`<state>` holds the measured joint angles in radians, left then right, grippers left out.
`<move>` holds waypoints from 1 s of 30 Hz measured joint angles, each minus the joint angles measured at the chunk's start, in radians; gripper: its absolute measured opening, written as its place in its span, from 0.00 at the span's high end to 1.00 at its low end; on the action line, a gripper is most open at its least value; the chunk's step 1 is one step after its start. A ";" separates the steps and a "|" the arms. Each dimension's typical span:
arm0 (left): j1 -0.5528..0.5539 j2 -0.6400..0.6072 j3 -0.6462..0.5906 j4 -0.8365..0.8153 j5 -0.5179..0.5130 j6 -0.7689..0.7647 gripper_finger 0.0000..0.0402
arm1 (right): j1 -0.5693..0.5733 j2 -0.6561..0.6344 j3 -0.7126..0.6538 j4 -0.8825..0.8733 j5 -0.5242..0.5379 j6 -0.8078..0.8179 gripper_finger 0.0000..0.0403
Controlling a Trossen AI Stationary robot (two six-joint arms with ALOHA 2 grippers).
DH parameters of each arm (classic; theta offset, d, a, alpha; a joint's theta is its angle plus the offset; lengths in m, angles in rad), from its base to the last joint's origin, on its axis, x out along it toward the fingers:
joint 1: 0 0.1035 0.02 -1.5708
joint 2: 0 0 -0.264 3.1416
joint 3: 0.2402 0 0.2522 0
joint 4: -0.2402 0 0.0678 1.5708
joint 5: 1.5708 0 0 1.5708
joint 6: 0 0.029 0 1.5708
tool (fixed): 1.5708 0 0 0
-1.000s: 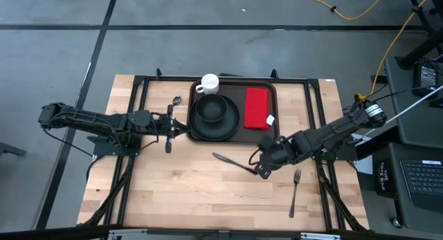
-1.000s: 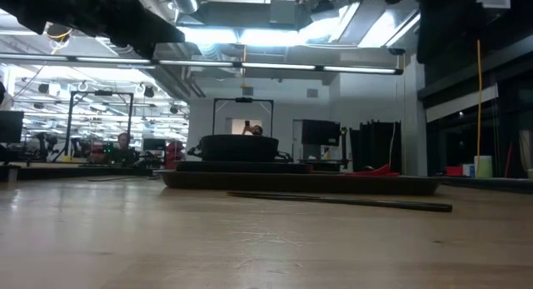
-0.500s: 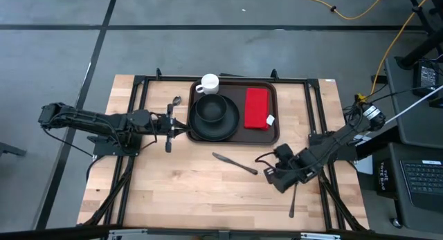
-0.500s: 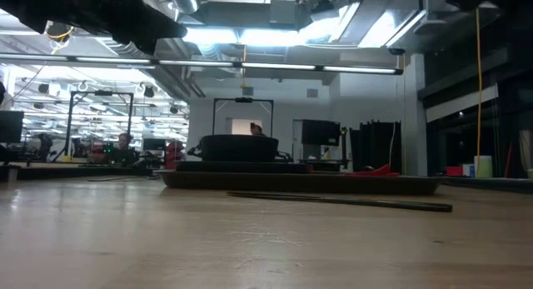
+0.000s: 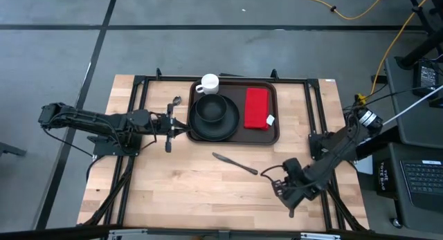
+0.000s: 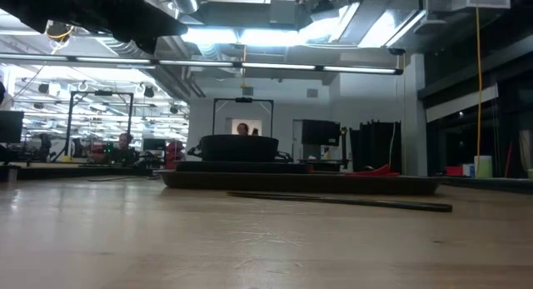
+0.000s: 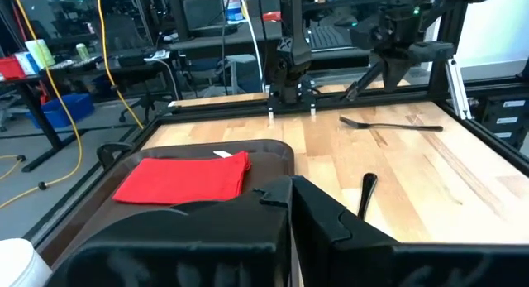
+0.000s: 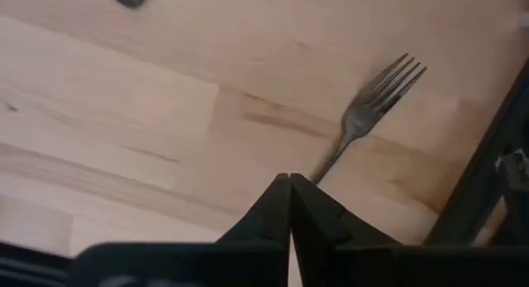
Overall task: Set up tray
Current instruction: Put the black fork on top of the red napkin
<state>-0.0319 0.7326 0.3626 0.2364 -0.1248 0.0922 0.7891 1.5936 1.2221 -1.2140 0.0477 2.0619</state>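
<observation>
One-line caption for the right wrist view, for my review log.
Right claw, shut and empty, hovers over the fork lying on the wooden table.

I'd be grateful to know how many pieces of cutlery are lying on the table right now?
3: a knife below the tray, a fork under the right gripper, and a spoon left of the plate, partly hidden.

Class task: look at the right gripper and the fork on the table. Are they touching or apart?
Apart. In the right wrist view the shut right gripper covers the handle of the fork, but it hovers well above the fork.
</observation>
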 joint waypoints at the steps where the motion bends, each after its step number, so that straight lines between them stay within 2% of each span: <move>1: 0.000 0.000 0.000 0.000 0.000 0.000 0.99 | 0.017 0.000 0.000 0.000 0.018 0.031 0.98; 8: 0.000 0.000 0.000 0.000 0.000 0.000 0.99 | 0.133 0.005 0.000 -0.025 0.052 0.265 0.95; 13: 0.000 0.000 0.000 -0.001 0.000 -0.001 1.00 | 0.152 0.036 0.000 -0.030 0.032 0.264 0.93; 23: 0.000 0.000 0.000 -0.010 0.000 -0.054 0.99 | 0.150 0.099 0.000 -0.034 0.028 0.263 0.97; 30: 0.000 0.000 0.000 -0.005 0.000 -0.054 0.99 | 0.149 0.141 0.000 -0.040 -0.016 0.265 0.85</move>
<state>-0.0319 0.7326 0.3626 0.2317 -0.1249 0.0384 0.9382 1.7349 1.2217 -1.2535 0.0315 2.3272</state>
